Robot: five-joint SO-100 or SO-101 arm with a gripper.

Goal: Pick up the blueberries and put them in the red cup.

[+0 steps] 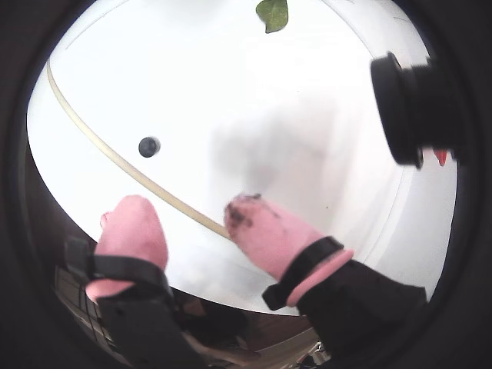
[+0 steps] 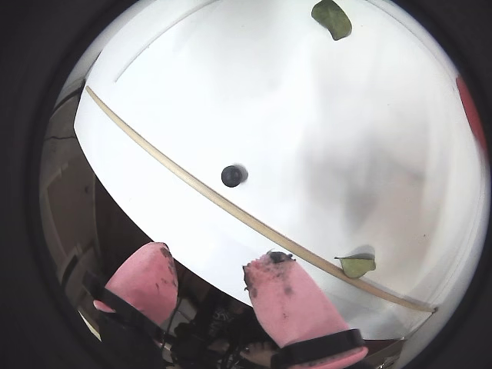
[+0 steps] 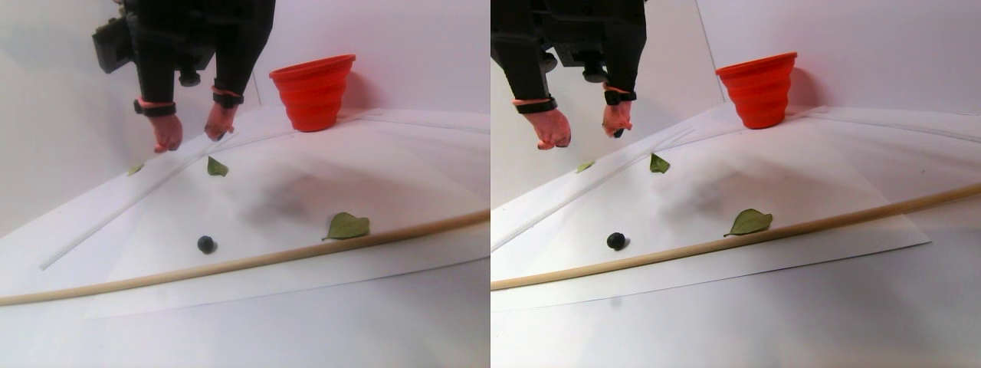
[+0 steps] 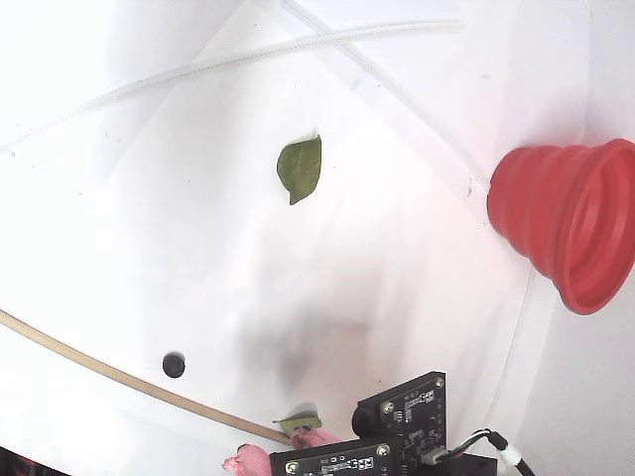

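Observation:
One small dark blueberry (image 3: pixel 206 244) lies on the white sheet just behind a thin wooden stick (image 3: pixel 253 263); both wrist views show it ahead of the fingers (image 1: pixel 148 146) (image 2: pixel 231 176), and the fixed view shows it too (image 4: pixel 174 365). The red cup (image 3: pixel 313 90) stands upright at the back by the wall, and it looks tilted at the right edge of the fixed view (image 4: pixel 571 223). My gripper (image 3: pixel 191 139) hangs above the table left of the cup, well behind the blueberry. It is open (image 1: pixel 188 207) (image 2: pixel 209 257), with nothing between its smudged pink fingertips (image 2: pixel 288 296).
Green leaves lie on the sheet: one by the stick (image 3: pixel 346 226), one under the gripper (image 3: pixel 216 166), a small one at far left (image 3: pixel 135 169). A pale tube (image 4: pixel 268 55) runs along the back. A black camera (image 1: pixel 407 108) juts into a wrist view.

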